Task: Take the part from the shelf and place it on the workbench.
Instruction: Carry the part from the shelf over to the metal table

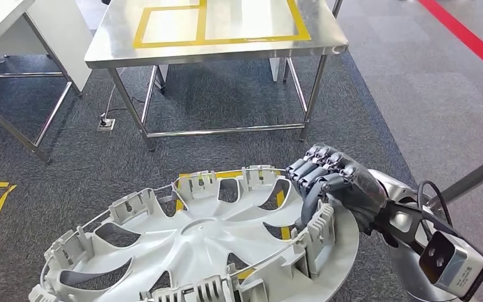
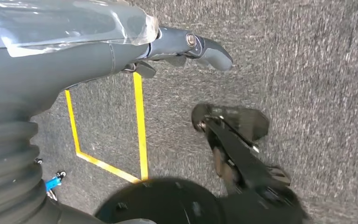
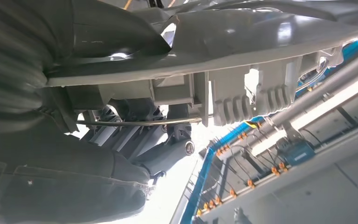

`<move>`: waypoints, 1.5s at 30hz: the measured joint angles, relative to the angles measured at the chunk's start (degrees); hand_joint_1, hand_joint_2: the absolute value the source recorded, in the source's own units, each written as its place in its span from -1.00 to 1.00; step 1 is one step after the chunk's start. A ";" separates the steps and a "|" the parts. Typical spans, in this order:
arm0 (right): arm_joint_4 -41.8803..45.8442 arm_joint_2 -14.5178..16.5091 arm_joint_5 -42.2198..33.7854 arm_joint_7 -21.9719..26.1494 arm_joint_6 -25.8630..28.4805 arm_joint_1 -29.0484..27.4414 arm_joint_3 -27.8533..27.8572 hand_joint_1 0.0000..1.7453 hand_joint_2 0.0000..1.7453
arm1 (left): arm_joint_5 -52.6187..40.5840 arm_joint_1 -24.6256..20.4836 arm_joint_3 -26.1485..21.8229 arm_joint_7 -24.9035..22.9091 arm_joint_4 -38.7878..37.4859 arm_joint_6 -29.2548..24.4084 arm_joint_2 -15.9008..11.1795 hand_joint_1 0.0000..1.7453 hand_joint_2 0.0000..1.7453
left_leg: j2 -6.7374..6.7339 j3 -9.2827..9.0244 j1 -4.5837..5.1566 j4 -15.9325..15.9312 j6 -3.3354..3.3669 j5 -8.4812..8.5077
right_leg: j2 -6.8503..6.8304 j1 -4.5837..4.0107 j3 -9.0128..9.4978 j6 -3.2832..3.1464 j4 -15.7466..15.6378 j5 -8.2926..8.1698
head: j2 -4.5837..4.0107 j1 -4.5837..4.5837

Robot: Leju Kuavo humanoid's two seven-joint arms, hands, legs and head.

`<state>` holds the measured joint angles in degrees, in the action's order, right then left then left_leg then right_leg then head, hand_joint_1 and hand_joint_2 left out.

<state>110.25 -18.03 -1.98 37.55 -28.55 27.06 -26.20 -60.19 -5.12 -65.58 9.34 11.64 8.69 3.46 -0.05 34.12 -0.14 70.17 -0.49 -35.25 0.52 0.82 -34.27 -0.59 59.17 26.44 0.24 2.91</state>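
Partly cut off at the near edge, the large pale grey plastic wheel cover with clipped rim [image 1: 201,242] is lying inner side up, carried over the grey carpet. The right hand [image 1: 336,182] is gripping its right rim, dark fingers [image 1: 314,167] curling over. The left hand [image 2: 74,51] is hanging, thumb extended, its fingers hidden. The steel surface with yellow tape [image 1: 119,38] is standing far ahead.

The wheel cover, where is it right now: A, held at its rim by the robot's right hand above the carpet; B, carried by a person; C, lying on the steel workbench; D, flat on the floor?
A: the right hand grips the wheel cover at its rim, short of the workbench.
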 joint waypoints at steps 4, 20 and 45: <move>0.00 0.37 -0.15 -0.26 0.04 0.08 -0.12 1.00 1.00 | 0.03 0.22 0.00 -0.05 0.01 -0.01 -0.08 -1.00 1.00 | -0.01 6.16 -0.41 2.20 -0.69 -1.21 | 0.25 0.23 2.37 0.24 -0.03 2.10 | 0.00 0.01; -0.30 2.17 0.37 0.85 1.95 -0.03 -2.13 1.00 1.00 | -0.17 0.42 -0.02 0.02 0.03 -0.08 -0.19 -1.00 1.00 | -0.45 -2.45 -0.28 -10.18 2.56 4.69 | 0.02 -0.02 -3.89 2.55 10.78 7.11 | 0.00 -0.40; -0.50 2.53 0.88 1.80 2.78 0.77 -2.92 1.00 1.00 | -0.35 0.24 -0.04 -0.29 0.27 -0.01 -0.88 -1.00 1.00 | -0.02 -1.30 -0.04 -11.13 2.93 6.40 | 0.27 -0.25 1.33 2.53 8.48 5.82 | 0.00 -0.46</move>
<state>109.74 -15.50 -1.10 39.35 -25.76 27.83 -29.12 -60.54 -4.88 -65.61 9.05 11.92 8.68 2.58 -0.07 32.82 -0.18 59.04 2.45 -28.85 0.79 0.57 -32.94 1.94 67.65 32.26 0.24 2.44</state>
